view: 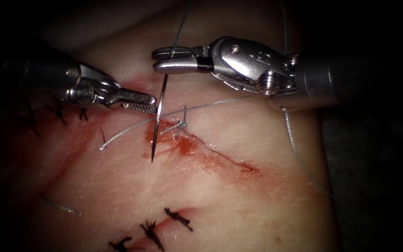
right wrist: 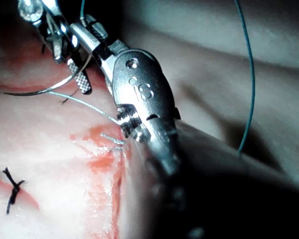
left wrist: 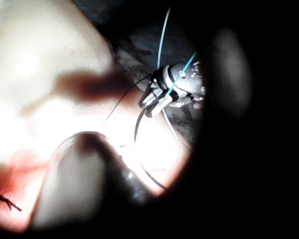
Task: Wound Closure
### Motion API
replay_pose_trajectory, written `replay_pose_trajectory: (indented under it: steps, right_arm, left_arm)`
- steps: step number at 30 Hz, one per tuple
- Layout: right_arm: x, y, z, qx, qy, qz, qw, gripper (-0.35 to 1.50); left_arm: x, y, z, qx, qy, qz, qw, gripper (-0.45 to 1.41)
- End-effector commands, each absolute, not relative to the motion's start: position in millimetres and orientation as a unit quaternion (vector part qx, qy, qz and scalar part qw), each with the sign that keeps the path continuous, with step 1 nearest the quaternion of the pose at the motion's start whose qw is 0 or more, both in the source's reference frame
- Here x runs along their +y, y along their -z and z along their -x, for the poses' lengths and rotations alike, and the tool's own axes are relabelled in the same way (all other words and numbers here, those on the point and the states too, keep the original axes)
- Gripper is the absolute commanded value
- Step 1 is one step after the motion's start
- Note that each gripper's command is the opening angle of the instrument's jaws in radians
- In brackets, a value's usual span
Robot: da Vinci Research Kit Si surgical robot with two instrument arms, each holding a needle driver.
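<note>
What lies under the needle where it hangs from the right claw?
The needle, held at its top by the right claw, hangs over the thread and the tissue's cut. Whether its tip enters the tissue cannot be seen.

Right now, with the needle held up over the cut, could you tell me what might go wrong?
1. The right tool holds the needle near its upper end only, tip free above the tissue; it could pivot in the grip.
2. The left tool, jaws slightly open and holding nothing, sits right beside the needle and might knock it.
3. Thread crosses the needle and could snag on it.
</note>
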State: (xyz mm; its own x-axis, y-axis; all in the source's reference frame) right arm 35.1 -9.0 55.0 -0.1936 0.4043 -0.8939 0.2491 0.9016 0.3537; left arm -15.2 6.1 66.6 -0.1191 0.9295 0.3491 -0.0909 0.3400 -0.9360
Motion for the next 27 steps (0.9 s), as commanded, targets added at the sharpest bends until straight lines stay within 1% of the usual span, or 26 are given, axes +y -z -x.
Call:
replay_pose_trajectory:
  steps: [1, 4, 6, 8, 9, 11, 12, 15, 16, 17, 19, 22, 23, 24, 27]
  right_arm:
    - [-9.0, -55.2, -36.1, 0.770, -0.066, -0.209, 0.599, -0.35]
    - [-8.9, -55.2, -36.1, 0.770, -0.067, -0.208, 0.599, -0.35]
    - [-8.9, -55.2, -36.1, 0.770, -0.069, -0.207, 0.600, -0.35]
    - [-8.9, -55.2, -36.1, 0.769, -0.071, -0.205, 0.601, -0.35]
    - [-8.9, -55.2, -36.1, 0.769, -0.071, -0.205, 0.601, -0.35]
    - [-8.9, -55.3, -36.1, 0.770, -0.069, -0.202, 0.601, -0.35]
    - [-8.9, -55.3, -36.1, 0.770, -0.072, -0.201, 0.602, -0.35]
    - [-8.9, -55.3, -36.1, 0.767, -0.086, -0.181, 0.609, -0.35]
    - [-9.0, -55.2, -36.1, 0.762, -0.108, -0.163, 0.617, -0.35]
    - [-9.0, -55.2, -36.1, 0.758, -0.128, -0.146, 0.623, -0.20]
    - [-9.2, -55.0, -36.1, 0.748, -0.163, -0.111, 0.634, 0.52]
    - [-9.2, -54.9, -36.3, 0.739, -0.190, -0.078, 0.642, 1.09]
    - [-9.2, -54.9, -36.3, 0.735, -0.202, -0.062, 0.644, 1.21]
    - [-9.2, -54.9, -36.3, 0.726, -0.223, -0.067, 0.647, 1.25]
    - [-9.3, -54.6, -36.2, 0.687, -0.266, -0.069, 0.673, 1.25]
  left_arm:
    - [6.0, -67.0, 15.7, -0.596, -0.453, 0.351, 0.562, 0.83]
    - [5.9, -66.7, 16.2, -0.597, -0.453, 0.350, 0.561, 0.84]
    - [5.9, -66.7, 16.6, -0.599, -0.454, 0.348, 0.559, 0.77]
    - [5.7, -66.5, 17.0, -0.609, -0.459, 0.342, 0.549, 0.47]
    - [5.6, -66.5, 17.1, -0.612, -0.461, 0.340, 0.546, 0.27]
    - [5.4, -66.3, 17.2, -0.622, -0.466, 0.333, 0.534, 0.05]
    - [5.3, -66.1, 17.2, -0.632, -0.472, 0.325, 0.522, -0.10]
    - [5.7, -65.9, 17.5, -0.619, -0.465, 0.314, 0.550, -0.44]
    - [5.9, -65.9, 17.6, -0.610, -0.464, 0.317, 0.559, -0.45]
    - [6.1, -65.9, 17.7, -0.606, -0.459, 0.319, 0.566, -0.45]
    - [6.5, -66.0, 17.7, -0.605, -0.456, 0.318, 0.569, -0.45]
    - [6.6, -66.0, 17.5, -0.609, -0.451, 0.312, 0.573, -0.45]
    - [6.6, -66.0, 17.4, -0.610, -0.443, 0.307, 0.581, -0.45]
    - [6.7, -66.0, 17.3, -0.608, -0.438, 0.306, 0.587, -0.45]
    - [7.1, -65.9, 17.2, -0.599, -0.431, 0.313, 0.598, -0.45]
